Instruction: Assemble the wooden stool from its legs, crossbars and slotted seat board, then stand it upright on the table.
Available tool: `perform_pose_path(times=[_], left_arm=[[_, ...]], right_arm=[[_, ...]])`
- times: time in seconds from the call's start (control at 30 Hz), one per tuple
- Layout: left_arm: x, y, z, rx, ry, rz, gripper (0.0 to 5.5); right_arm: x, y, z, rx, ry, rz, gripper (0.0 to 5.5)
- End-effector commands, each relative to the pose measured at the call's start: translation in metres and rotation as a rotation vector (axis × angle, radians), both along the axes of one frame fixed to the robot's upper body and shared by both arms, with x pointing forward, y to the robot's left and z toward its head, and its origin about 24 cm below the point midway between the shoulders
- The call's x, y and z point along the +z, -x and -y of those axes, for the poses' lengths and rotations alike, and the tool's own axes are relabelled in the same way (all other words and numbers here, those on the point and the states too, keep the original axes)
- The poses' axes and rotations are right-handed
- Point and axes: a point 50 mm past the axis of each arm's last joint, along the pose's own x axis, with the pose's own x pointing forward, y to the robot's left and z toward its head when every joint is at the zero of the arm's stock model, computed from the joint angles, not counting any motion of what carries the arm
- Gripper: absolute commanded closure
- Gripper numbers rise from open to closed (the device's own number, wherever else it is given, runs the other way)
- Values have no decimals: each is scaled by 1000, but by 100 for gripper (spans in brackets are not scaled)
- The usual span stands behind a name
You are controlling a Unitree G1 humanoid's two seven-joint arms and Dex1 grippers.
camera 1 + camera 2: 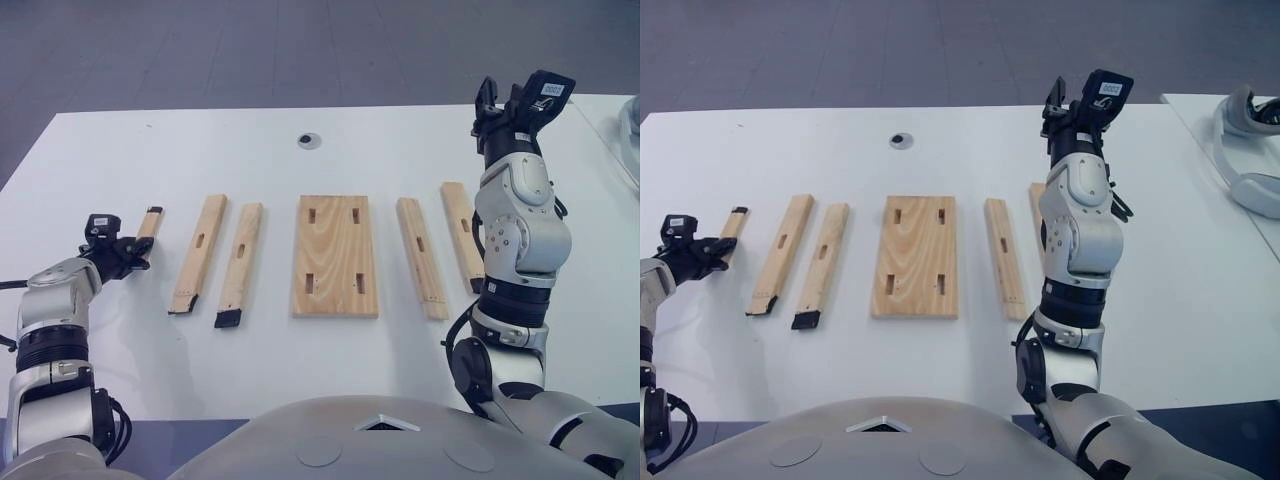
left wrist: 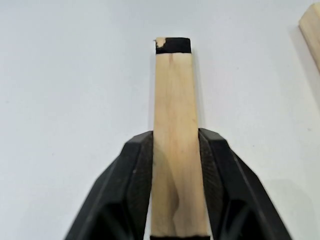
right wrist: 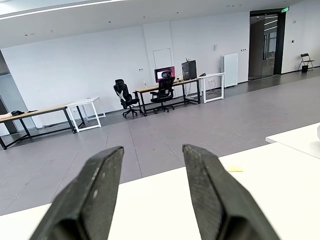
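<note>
The slotted seat board (image 1: 335,255) lies flat mid-table. Two legs (image 1: 200,252) (image 1: 241,262) with black near ends lie to its left, and two more (image 1: 421,257) (image 1: 462,235) to its right. At the far left, a short crossbar (image 1: 150,222) with a black far tip rests low over the table. My left gripper (image 1: 135,250) is shut on its near end; the fingers (image 2: 137,170) press both of its sides. My right gripper (image 1: 497,100) is raised high over the table's back right, pointing outward, open with nothing between its fingers (image 3: 105,170).
A round grommet (image 1: 309,140) sits in the white table (image 1: 120,150) behind the seat board. A separate table at the right carries a white headset (image 1: 1252,140). My raised right forearm (image 1: 520,230) covers part of the rightmost leg.
</note>
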Motion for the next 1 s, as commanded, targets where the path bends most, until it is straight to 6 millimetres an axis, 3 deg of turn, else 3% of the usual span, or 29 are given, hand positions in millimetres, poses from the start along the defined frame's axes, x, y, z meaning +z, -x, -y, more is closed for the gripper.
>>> perform_pose_path(times=[0.03, 0.1, 0.17, 0.27, 0.37, 0.47, 0.7, 0.8, 1.0], left_arm=[[104, -57, 26, -68, 7, 548, 420], [148, -68, 61, -183, 17, 751, 420], [167, -72, 109, -364, 67, 850, 420], [164, -72, 179, -659, 178, 855, 420], [151, -69, 210, -774, 246, 810, 420], [149, -68, 228, -823, 304, 808, 420], [145, -57, 258, -928, 381, 784, 420], [145, -55, 257, -916, 383, 786, 420], [145, -62, 239, -838, 334, 793, 420]], right_arm=[[6, -2, -1, 7, -1, 9, 328], [9, -4, -2, 21, 2, 18, 328], [20, -6, -13, 138, -58, 55, 328], [49, -1, -45, 498, -330, 129, 328], [67, 11, -66, 747, -478, 155, 328], [68, 25, -85, 927, -493, 123, 328], [49, 27, -94, 958, -516, 13, 328], [46, 27, -91, 936, -501, 7, 328], [38, 34, -85, 943, -446, -25, 224]])
